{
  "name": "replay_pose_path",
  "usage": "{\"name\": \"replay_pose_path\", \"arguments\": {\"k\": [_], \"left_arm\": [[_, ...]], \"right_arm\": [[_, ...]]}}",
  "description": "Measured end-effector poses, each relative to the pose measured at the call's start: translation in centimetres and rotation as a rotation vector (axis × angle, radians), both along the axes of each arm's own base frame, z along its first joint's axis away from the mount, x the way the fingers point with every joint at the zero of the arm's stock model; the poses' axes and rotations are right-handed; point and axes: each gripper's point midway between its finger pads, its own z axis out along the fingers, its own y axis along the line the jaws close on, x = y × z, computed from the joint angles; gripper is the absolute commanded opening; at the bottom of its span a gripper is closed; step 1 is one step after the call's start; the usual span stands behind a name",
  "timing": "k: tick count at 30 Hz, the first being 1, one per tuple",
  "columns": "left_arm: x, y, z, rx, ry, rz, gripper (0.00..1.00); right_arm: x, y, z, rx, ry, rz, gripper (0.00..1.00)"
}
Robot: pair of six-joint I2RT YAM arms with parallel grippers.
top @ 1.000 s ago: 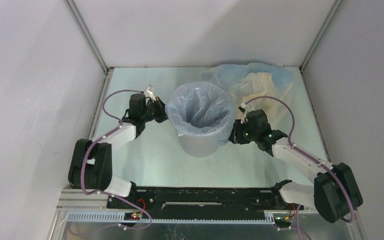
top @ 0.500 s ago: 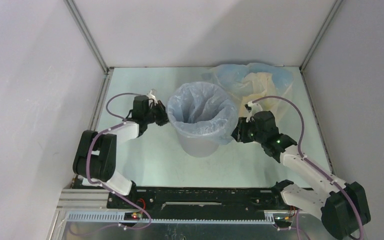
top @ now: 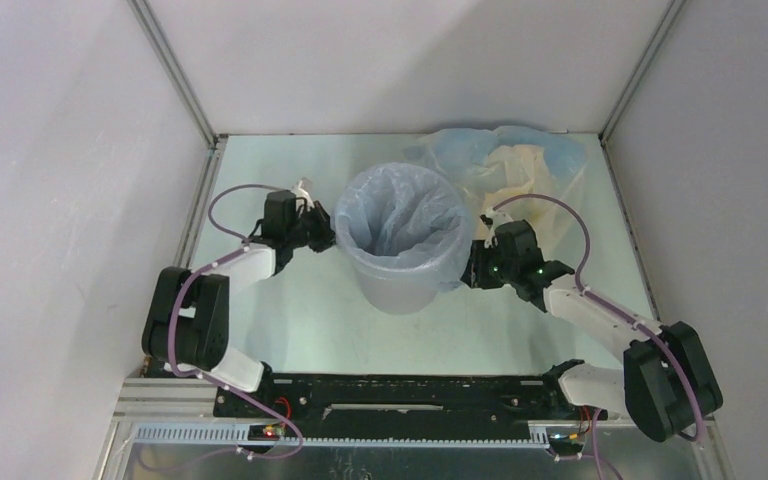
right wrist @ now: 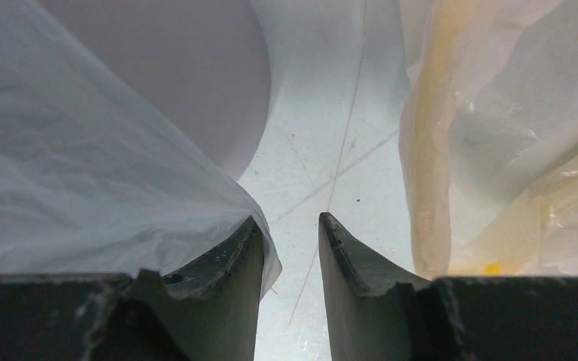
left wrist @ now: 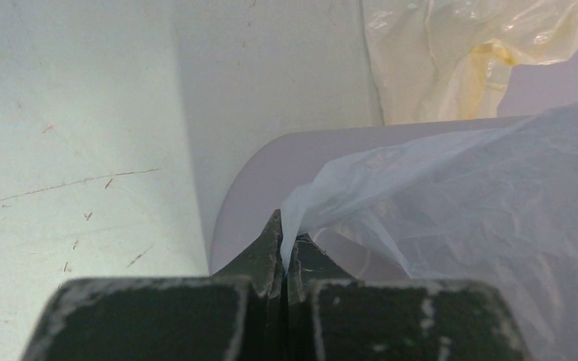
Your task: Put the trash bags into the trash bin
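Trash bin [top: 400, 285] stands mid-desk [top: 290, 310] in the overhead view, lined with the pale blue-grey bag [top: 400, 215], whose top folds out over the rim. Your left gripper [top: 326, 238] is at the bin's left rim, your right gripper [top: 467, 274] against its right side, a bit lower. Back right, a pale blue bag [top: 450, 150] and a cream-yellow bag [top: 515, 165] lie crumpled together in the corner.

Left wrist cam: your fingers [left wrist: 260, 259] are pressed together, pinching a corner of the blue-grey film just beside the bin wall.

Right wrist cam: fingers spread, the edge of the blue-grey film between them. The film drapes over the outer side of the left one, and the cream-yellow bag sits off to the right.
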Motion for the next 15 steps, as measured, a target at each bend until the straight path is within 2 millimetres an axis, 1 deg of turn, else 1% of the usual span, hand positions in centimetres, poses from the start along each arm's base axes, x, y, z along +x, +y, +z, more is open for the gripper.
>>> {"name": "replay_pose_path", "arguments": {"k": [3, 5, 6, 10, 12, 14, 15], "left_arm": [[0.0, 0.1, 0.8, 0.005, -0.027, -0.001, 0.00], [0.0, 0.2, 0.9, 0.013, -0.033, -0.001, 0.00], [0.0, 0.3, 0.8, 0.017, -0.031, -0.001, 0.00], [-0.2, 0.4, 0.2, 0.028, -0.012, 0.001, 0.01], [-0.2, 0.5, -0.4, 0.033, 0.004, 0.004, 0.01], [-0.4, 0.6, -1.0, 0.038, 0.028, 0.007, 0.04], [-0.4, 0.7, -1.3, 0.041, 0.037, 0.008, 0.08]], "right_arm": [[0.0, -0.4, -0.6, -0.007, 0.018, -0.010, 0.35], [0.0, -0.4, -0.5, -0.003, 0.014, -0.011, 0.36], [0.0, -0.4, -0.3, 0.001, 0.009, -0.011, 0.37], [-0.1, -0.4, 1.0, 0.021, -0.029, -0.003, 0.46], [-0.1, -0.6, 1.8, 0.029, -0.054, 0.000, 0.48], [0.0, -0.9, 2.4, 0.034, -0.070, -0.005, 0.51], [0.0, -1.1, 2.6, 0.034, -0.076, -0.011, 0.54]]}}
